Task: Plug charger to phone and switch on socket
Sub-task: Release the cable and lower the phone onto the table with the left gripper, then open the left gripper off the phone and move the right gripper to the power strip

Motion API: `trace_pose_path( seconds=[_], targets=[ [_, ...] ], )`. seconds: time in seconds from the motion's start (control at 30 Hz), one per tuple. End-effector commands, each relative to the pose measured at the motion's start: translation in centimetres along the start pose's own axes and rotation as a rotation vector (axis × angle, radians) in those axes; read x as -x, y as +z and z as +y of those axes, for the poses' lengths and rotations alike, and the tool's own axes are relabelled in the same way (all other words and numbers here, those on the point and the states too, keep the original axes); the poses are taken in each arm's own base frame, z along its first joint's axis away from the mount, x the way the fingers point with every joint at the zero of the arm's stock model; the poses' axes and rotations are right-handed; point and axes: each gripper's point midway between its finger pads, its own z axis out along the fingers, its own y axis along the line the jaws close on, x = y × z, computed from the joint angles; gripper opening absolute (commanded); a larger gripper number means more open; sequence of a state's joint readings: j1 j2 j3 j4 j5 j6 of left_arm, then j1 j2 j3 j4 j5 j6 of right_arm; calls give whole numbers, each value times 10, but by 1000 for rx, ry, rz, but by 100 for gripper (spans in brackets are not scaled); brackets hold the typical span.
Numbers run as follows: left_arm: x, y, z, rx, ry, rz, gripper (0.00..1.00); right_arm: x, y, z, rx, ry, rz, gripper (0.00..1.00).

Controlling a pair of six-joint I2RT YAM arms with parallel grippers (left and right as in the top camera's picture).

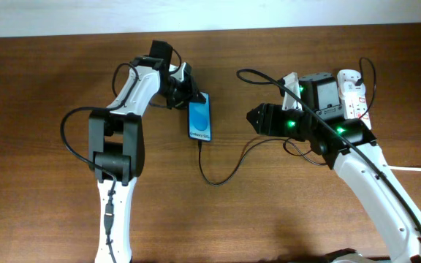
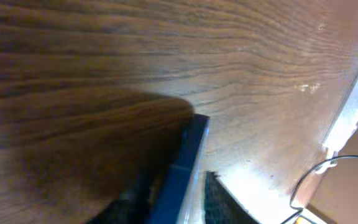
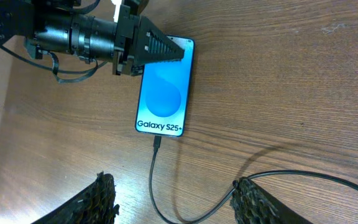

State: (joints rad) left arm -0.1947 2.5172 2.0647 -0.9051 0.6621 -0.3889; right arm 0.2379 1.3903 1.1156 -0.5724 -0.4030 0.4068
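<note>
The phone point(image 1: 201, 121) lies flat on the table, its blue screen reading "Galaxy S25+" point(image 3: 163, 93). My left gripper point(image 1: 185, 92) is opening around its far end; the phone's blue edge point(image 2: 185, 163) sits between the fingers. The charger point(image 1: 225, 175), a thin black cable, has its plug tip point(image 3: 158, 142) in the phone's near port. It curves back toward the right arm. My right gripper point(image 3: 179, 200) is open well above the table, to the right of the phone. The socket point(image 1: 354, 93) lies at the back right, partly hidden by the right arm.
The socket's thick white cord point(image 1: 419, 170) runs off the right edge. The left arm's own black cable point(image 1: 68, 131) loops beside its base. A pale wall edge point(image 2: 353, 106) shows at the far side of the table.
</note>
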Motion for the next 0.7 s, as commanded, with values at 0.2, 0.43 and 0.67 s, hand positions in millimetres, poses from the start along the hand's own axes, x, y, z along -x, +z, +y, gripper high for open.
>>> trace_pose_path(
  seconds=[0.2, 0.43, 0.67],
  targets=[
    [8, -6, 35, 135, -33, -44, 64, 8, -8, 3, -7, -22, -29, 66],
    [14, -27, 67, 365, -46, -108, 74, 8, -8, 3, -8, -40, -26, 67],
    [42, -88, 29, 414, 137, -260, 74, 18, -19, 2, -27, -56, -47, 67]
  ],
)
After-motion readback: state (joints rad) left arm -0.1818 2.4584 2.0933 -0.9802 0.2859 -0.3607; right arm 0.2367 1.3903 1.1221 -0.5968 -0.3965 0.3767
